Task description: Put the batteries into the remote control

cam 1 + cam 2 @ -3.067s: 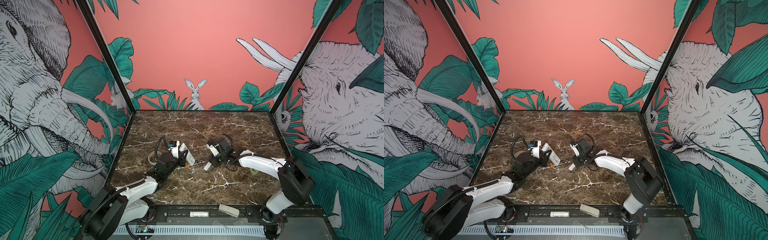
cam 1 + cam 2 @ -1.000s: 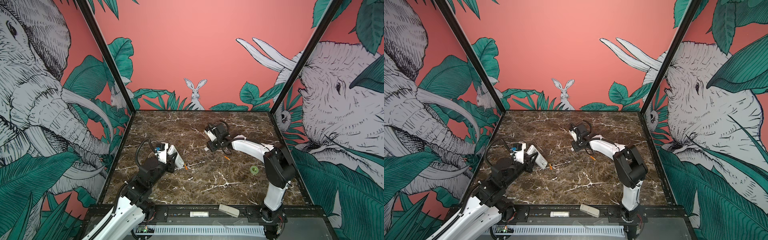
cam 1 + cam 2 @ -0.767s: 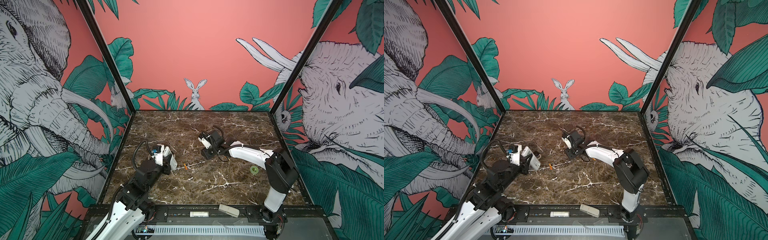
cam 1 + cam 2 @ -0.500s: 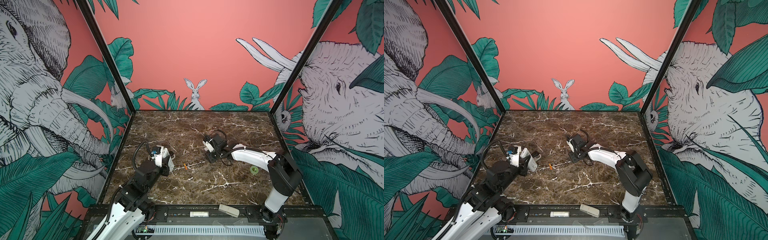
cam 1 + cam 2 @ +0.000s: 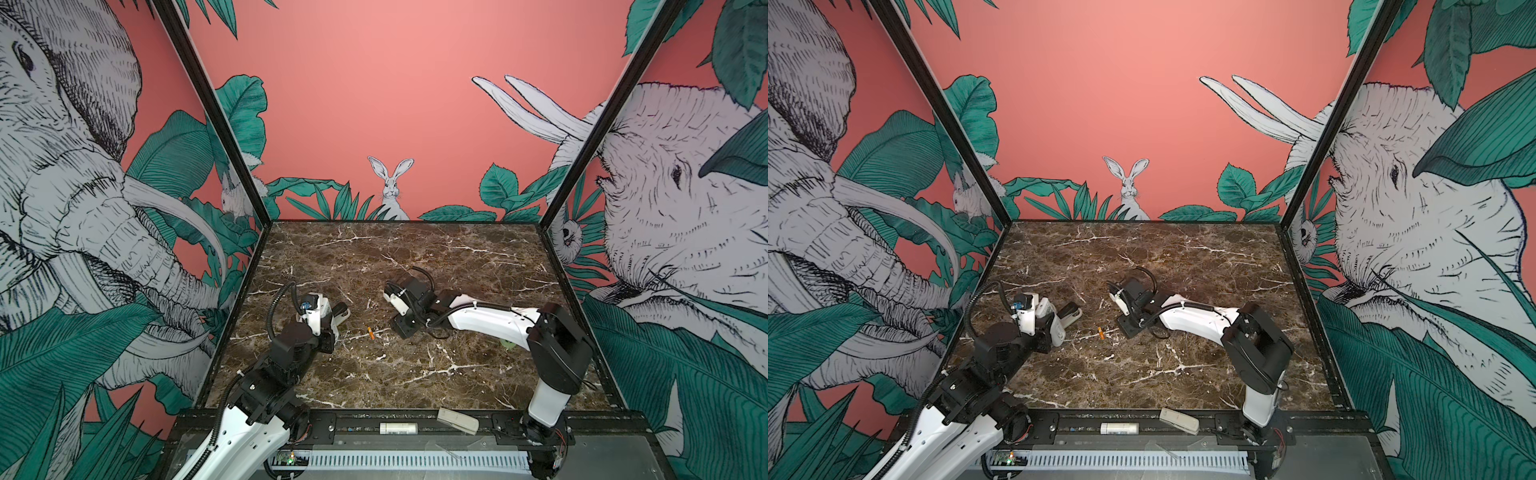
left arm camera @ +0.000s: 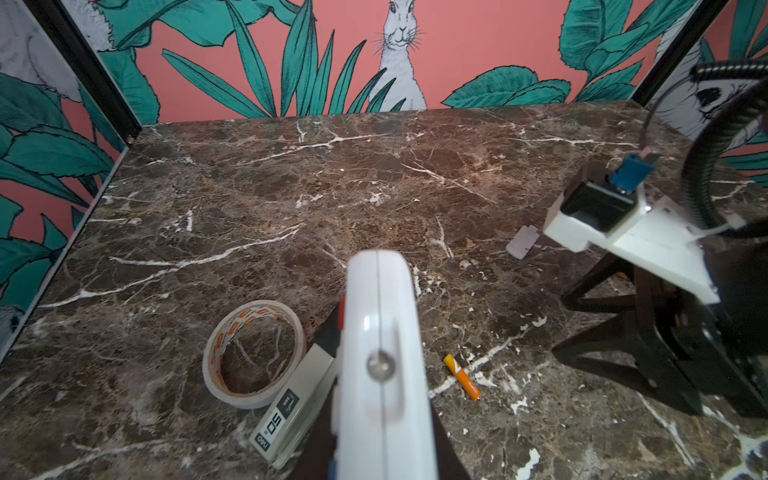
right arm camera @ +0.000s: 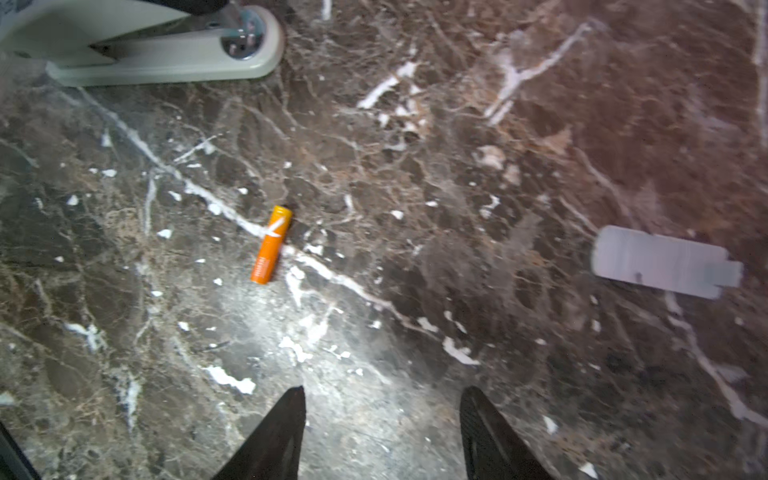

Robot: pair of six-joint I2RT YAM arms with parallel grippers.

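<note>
Battery [image 7: 271, 245] 1, remote control [image 6: 384, 365] 1, stapler [image 7: 166, 62] 1, tape roll [image 6: 212, 365] 1.

The desk [image 5: 415, 386] is dark brown marble, shot through with white veins and pale flecks. On it lies an orange battery [image 7: 271, 245] with a white mark and small pale lettering. The remote [image 6: 384, 374] is glossy white, with a touch of red and blue at its edge. The tape roll [image 6: 253, 353] is off-white with orange print. The stapler [image 7: 166, 54] is pale grey-beige and black, with black numerals on its label. A flat cover [image 7: 660, 262] looks pale lilac-grey. The right hand [image 7: 382, 392] has black fingers. The walls [image 5: 374, 104] are salmon pink with teal leaves, a white rabbit and ink-lined elephants.
</note>
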